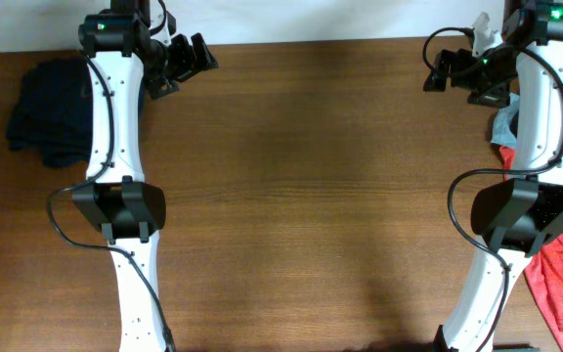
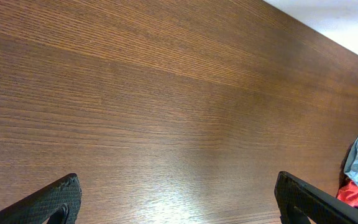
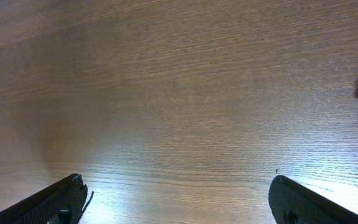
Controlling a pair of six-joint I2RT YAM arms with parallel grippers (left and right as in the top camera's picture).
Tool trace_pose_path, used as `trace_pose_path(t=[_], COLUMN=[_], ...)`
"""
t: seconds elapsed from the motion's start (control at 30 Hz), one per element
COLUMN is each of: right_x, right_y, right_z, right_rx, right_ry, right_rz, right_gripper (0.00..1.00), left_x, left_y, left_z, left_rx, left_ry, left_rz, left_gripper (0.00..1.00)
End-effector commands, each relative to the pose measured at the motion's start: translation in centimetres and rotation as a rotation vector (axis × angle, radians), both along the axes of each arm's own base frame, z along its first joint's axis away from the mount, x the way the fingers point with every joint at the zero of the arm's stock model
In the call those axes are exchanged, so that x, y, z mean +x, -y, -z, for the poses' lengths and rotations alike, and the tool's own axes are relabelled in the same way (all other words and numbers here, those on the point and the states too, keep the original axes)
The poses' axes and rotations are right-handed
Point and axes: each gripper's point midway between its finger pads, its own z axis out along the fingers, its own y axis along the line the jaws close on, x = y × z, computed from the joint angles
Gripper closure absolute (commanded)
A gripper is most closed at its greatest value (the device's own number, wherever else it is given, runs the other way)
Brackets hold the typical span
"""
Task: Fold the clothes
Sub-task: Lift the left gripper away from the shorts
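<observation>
Shorts [image 1: 42,108] lie bunched, dark navy, at the far left edge of the bench [image 1: 311,196] — untouched. Left gripper [image 1: 186,61] and right gripper [image 1: 450,70] hover, jaws wide and empty. Smart play — take the waistband, drag it centre, spread flat before folding.

Both arms run along the worktop's side edges, the left arm [image 1: 113,108] carrying the left gripper [image 1: 186,61] near the far left corner, the right arm [image 1: 536,108] carrying the right gripper [image 1: 445,70] near the far right corner, jaws spread wide, holding nothing.
</observation>
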Motion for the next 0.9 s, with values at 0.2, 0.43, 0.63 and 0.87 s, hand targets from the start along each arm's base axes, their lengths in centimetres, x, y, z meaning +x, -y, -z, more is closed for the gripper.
trace_pose_path(t=[0.2, 0.43, 0.63, 0.87], right_x=[0.1, -0.1, -2.0, -7.0], right_y=[-0.3, -4.8, -14.1, -22.3], right_z=[0.2, -2.2, -5.3, -11.3], right_rx=[0.003, -0.006, -0.004, -0.005], right_ry=[-0.004, 0.049, 0.120, 0.268], right_rz=[-0.004, -0.100, -0.299, -0.509], right_gripper=[0.01, 0.01, 0.01, 0.01], left_x=[0.2, 0.2, 0.2, 0.2], left_y=[-0.2, -0.2, -0.2, -0.2], left_z=[0.0, 0.0, 0.0, 0.0], left_rx=[0.015, 0.015, 0.015, 0.015], left_ry=[0.012, 0.012, 0.012, 0.012], left_rz=[0.005, 0.006, 0.006, 0.006], left_gripper=[0.01, 0.01, 0.01, 0.01])
